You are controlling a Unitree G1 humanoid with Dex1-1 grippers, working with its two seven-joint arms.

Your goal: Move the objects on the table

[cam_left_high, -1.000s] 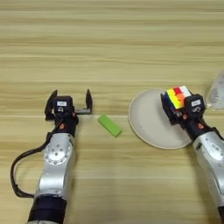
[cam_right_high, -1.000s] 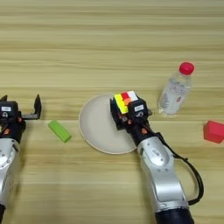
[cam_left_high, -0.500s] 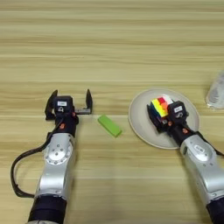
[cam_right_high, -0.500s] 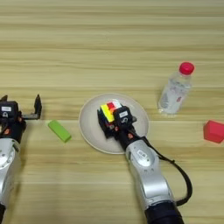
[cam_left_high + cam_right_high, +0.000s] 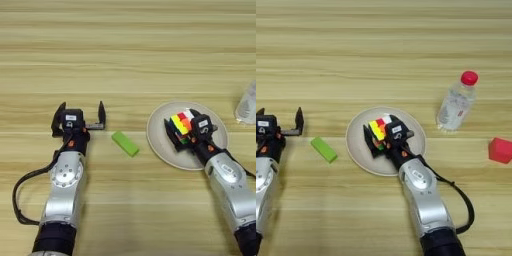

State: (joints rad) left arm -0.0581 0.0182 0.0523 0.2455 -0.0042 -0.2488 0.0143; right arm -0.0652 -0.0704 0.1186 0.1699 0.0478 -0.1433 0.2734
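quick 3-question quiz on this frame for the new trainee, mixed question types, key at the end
1. True or false: the green block lies on the white plate.
2. Which gripper holds the coloured cube? A) left B) right C) neither
3. Fill in: the red block sits on the table, to the right of the clear ______ with the red cap.

Key
1. False. It lies on the table between the left gripper and the plate.
2. C. The right gripper is open around the cube on the plate; the left one is open and holds nothing.
3. bottle

White plate (image 5: 358,150), clear bottle (image 5: 456,104)
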